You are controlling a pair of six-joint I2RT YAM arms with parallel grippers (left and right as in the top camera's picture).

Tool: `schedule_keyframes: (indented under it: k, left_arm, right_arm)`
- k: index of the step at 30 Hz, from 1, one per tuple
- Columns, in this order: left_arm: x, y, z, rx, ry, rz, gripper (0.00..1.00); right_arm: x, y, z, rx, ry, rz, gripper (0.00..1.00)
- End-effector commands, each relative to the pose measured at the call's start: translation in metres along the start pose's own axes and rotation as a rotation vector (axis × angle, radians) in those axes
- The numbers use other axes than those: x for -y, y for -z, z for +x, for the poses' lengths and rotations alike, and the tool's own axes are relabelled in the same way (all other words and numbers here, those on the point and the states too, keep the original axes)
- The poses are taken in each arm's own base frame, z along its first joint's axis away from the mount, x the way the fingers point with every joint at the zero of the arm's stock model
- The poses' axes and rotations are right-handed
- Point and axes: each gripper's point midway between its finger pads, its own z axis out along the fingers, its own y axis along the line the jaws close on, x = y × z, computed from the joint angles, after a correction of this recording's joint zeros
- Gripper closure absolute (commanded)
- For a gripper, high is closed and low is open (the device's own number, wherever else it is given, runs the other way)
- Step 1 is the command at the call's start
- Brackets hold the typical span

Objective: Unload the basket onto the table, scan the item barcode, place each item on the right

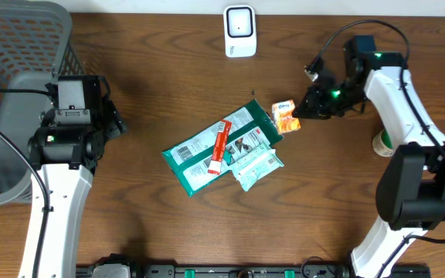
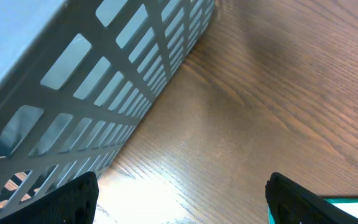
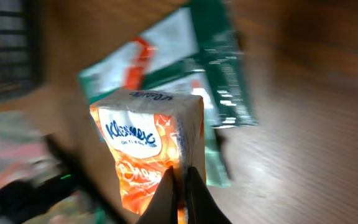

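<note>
Pinching one edge of the tissue pack (image 3: 145, 143), the right gripper (image 3: 180, 186) is clenching tight. Slipping (soft wrapper) is probably threatening.

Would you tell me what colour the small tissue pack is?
The tissue pack is orange and white with blue lettering; right wrist view.

Surface: a dark wooden table (image 1: 168, 69) is shown.
Left rear: a grey mesh basket (image 1: 52, 31) is set.
Rear centre: a white scanner (image 1: 239, 31) is placed.
Centre: a green packet (image 1: 195, 154) is laid flat, overlapped by a pale packet (image 1: 257, 166).
</note>
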Motion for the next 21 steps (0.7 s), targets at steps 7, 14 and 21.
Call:
schedule_keyframes:
  k: [7,14,21]
  left_arm:
    - [-0.003,0.003,-0.005,0.015,-0.001,-0.011,0.13]
    - [-0.003,0.003,-0.005,0.015,-0.001,-0.011,0.13]
    - [-0.003,0.003,-0.005,0.015,-0.001,-0.011,0.13]
  right_arm:
    - [-0.066,0.044,-0.028,0.180,0.122,-0.441,0.99]
    - [-0.065,0.070,-0.061,0.214,0.031,-0.153,0.99]
    - [-0.121,0.141,-0.109,0.466,0.043,0.102,0.99]
